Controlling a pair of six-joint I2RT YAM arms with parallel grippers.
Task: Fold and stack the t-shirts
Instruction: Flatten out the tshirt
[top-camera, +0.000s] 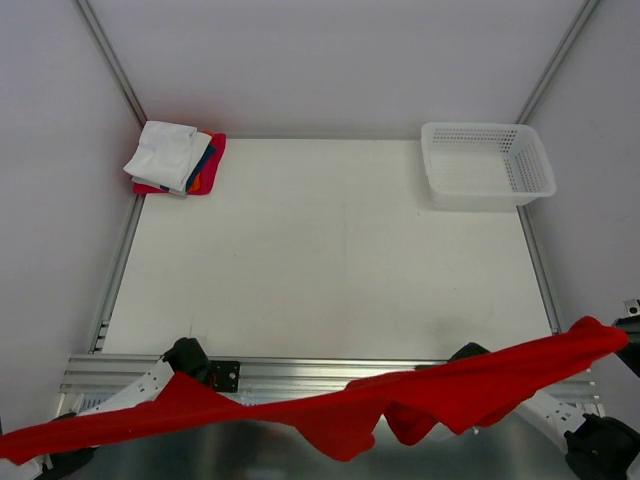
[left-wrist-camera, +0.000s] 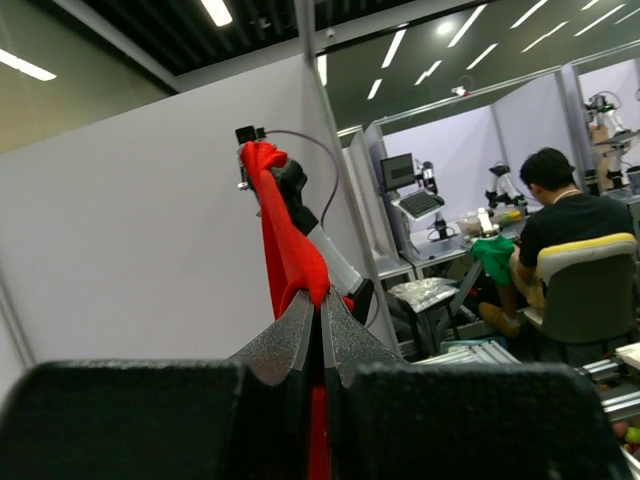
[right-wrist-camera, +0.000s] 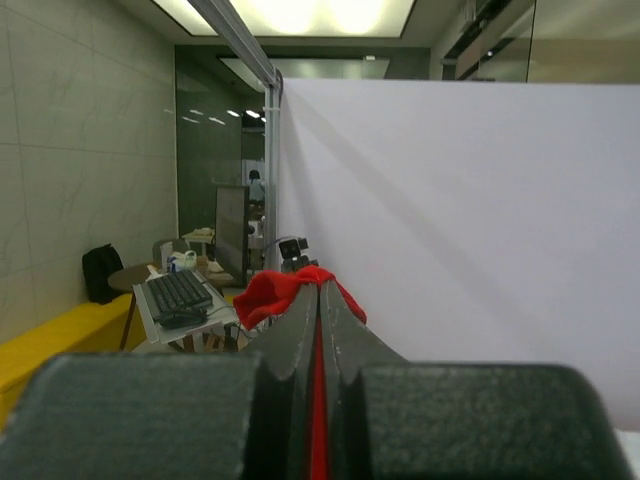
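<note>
The red t-shirt (top-camera: 350, 405) hung taut above the near edge. My left pincer (left-wrist-camera: 318, 310) and right pincer (right-wrist-camera: 320, 300) each pinched an end, likely to spread it flat. The folded stack (top-camera: 175, 158) lay far left.

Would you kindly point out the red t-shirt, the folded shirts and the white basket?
red t-shirt (top-camera: 345, 420): top view, sagging middle of the cloth.
folded shirts (top-camera: 165, 150): top view, white shirt on top.
basket (top-camera: 485, 198): top view, near wall.
</note>
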